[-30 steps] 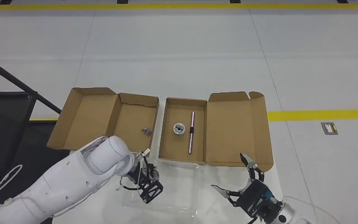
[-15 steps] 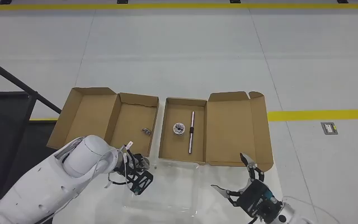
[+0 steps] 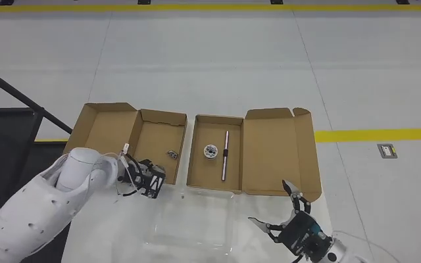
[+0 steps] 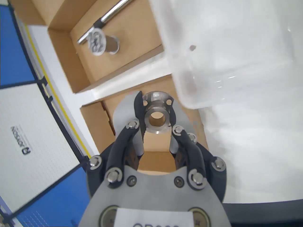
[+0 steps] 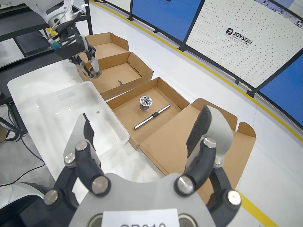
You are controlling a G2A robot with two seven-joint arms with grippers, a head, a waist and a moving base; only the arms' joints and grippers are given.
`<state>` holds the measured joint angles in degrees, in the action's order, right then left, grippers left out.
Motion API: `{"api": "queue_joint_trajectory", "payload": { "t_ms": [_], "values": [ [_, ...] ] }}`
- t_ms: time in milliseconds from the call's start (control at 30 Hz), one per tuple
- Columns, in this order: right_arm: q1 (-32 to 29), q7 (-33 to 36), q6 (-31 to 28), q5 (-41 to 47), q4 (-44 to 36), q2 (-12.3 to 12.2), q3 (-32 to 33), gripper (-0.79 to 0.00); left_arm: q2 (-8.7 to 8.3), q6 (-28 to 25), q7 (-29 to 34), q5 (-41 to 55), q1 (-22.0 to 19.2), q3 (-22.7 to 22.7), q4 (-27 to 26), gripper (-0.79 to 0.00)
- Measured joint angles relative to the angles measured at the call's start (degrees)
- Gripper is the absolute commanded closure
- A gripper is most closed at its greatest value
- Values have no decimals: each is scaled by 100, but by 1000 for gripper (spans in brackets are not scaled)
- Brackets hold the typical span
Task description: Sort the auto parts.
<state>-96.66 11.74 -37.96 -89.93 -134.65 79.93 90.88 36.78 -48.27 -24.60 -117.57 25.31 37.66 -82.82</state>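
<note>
Low on the left of the top view, my left gripper (image 3: 151,184) squeezes a metal ring part (image 4: 156,118) over the lower edge of the left box (image 3: 155,139). I should move further in, go low, then let go softly. My right gripper (image 3: 268,202) is open.

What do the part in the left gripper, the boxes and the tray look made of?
Part: bare machined metal, probably steel or aluminium; grey sheen, bright glints. Boxes: plain brown cardboard, matte; folded flaps. Tray: translucent glossy plastic; see-through walls with glare.
</note>
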Motion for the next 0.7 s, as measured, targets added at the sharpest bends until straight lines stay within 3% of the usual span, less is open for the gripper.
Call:
{"api": "queue_joint_trajectory", "payload": {
  "t_ms": [167,333,700],
  "values": [
    [0,0,0,0,0,0,0,-785,-12,411,-70,657,109,345,704,0],
    [0,0,0,0,0,0,0,-785,128,471,-431,1111,120,277,1276,0],
    [0,0,0,0,0,0,0,-785,890,334,-585,1083,-494,-547,2797,0]
  ]
}}
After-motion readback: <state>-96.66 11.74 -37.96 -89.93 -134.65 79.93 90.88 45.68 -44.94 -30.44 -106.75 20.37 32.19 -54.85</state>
